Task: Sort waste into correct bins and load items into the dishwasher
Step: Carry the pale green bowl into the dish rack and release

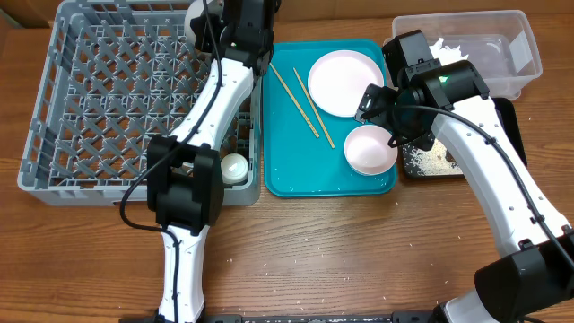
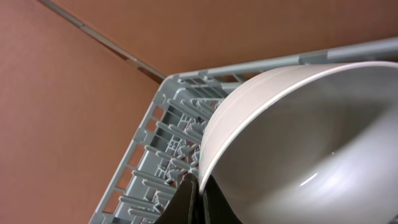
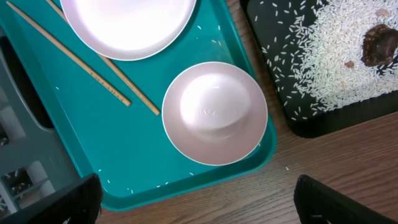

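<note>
My left gripper (image 2: 198, 194) is shut on the rim of a pale bowl (image 2: 298, 143), held tilted over the far corner of the grey dish rack (image 2: 163, 146). In the overhead view the rack (image 1: 63, 108) holds a small white cup (image 1: 234, 167). The teal tray (image 1: 287, 175) carries the plate (image 1: 345, 82), the chopsticks (image 1: 305, 103) and a second bowl (image 1: 370, 150). My right gripper (image 3: 199, 208) is open and empty, hovering near that bowl (image 3: 214, 112). Rice (image 3: 323, 50) and a brown lump (image 3: 379, 43) lie in the black tray (image 3: 323, 127).
The clear tub (image 1: 516, 67) at the back right holds a crumpled white napkin (image 1: 444, 45). The black tray (image 1: 405, 169) sits right of the teal tray. Loose rice grains dot the teal tray floor (image 3: 155, 183) and the wooden table (image 1: 341, 260). No wrapper shows.
</note>
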Controlling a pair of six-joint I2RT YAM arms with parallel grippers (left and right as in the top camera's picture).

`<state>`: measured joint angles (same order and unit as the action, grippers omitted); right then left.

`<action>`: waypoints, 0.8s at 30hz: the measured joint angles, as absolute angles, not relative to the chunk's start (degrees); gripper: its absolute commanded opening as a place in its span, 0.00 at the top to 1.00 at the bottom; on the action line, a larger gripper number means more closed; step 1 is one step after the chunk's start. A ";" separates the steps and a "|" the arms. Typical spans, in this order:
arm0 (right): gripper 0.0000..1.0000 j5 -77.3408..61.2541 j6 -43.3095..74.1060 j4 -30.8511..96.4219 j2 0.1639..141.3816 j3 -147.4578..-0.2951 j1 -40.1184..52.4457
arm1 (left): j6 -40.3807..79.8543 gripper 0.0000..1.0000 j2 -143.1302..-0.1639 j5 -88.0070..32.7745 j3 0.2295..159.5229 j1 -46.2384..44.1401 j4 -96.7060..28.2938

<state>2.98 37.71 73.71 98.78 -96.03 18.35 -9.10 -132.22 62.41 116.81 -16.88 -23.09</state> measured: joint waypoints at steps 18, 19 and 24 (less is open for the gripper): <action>0.00 3.01 37.71 73.71 98.78 -96.01 18.35 | -16.53 0.96 -135.52 60.16 116.81 -16.86 -12.14; 0.00 2.98 37.74 73.69 98.78 -96.01 18.35 | -17.17 0.96 -135.96 60.27 116.81 -16.86 -11.03; 0.00 3.01 37.71 73.69 98.78 -96.01 18.35 | -20.23 0.96 -137.36 61.95 116.81 -16.84 -6.28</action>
<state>3.01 37.71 73.69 98.78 -96.01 18.35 -20.23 -137.36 61.95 116.81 -16.84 -6.28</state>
